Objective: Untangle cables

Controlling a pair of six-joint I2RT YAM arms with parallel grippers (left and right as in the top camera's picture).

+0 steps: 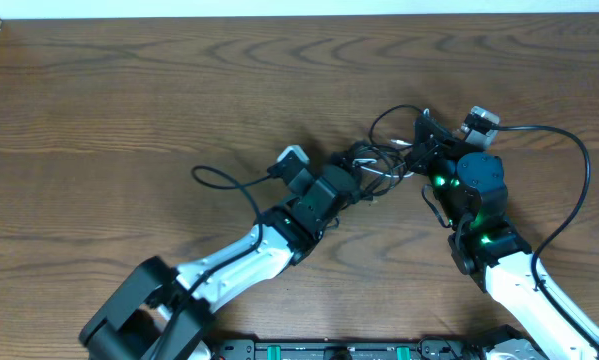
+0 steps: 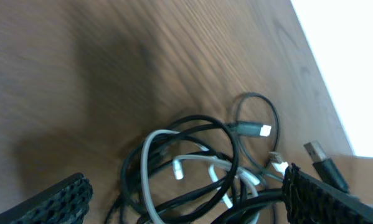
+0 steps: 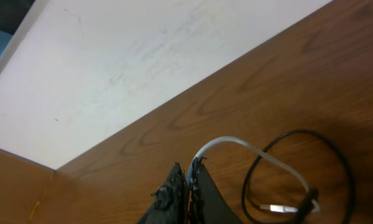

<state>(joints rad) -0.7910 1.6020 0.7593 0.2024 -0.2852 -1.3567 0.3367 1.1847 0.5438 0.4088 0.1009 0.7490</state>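
Centre-right above the bench (image 1: 129, 100), light, limp cables (image 1: 379, 165) hang knotted. Left end effector (image 2: 186, 194) gapes over them; right end effector (image 3: 185, 190) is clenched, apparently on a white strand (image 3: 236, 142). Plug ends look the firmest hold.

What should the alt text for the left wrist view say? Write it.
A loose tangle of black and white cables hangs above a wooden table between the wide-open fingers of the left claw. A black USB plug is at the right.
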